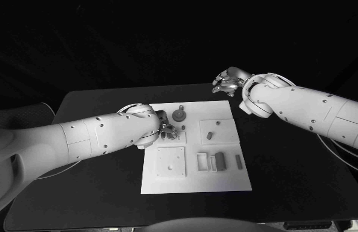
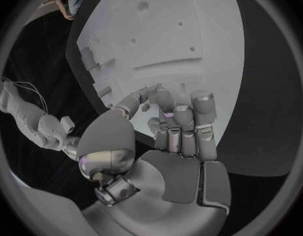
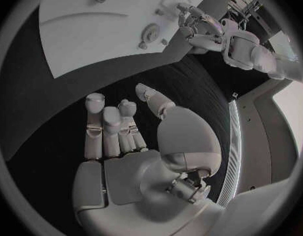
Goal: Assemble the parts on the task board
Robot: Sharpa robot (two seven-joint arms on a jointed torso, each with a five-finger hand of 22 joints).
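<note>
A black table (image 1: 298, 159) with rounded corners stands against a dark backdrop (image 1: 149, 30); thin cables (image 1: 339, 149) trail across its right side.

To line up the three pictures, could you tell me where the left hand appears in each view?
Head view: the left hand is over the task board, near its left edge.
Left wrist view: it fills the middle.
Right wrist view: it is beside the board.
Shared landmark: the white board.

Scanning my task board (image 1: 195, 183) and the tabletop (image 1: 298, 164) around it, and I can't read any text, label or number.
</note>
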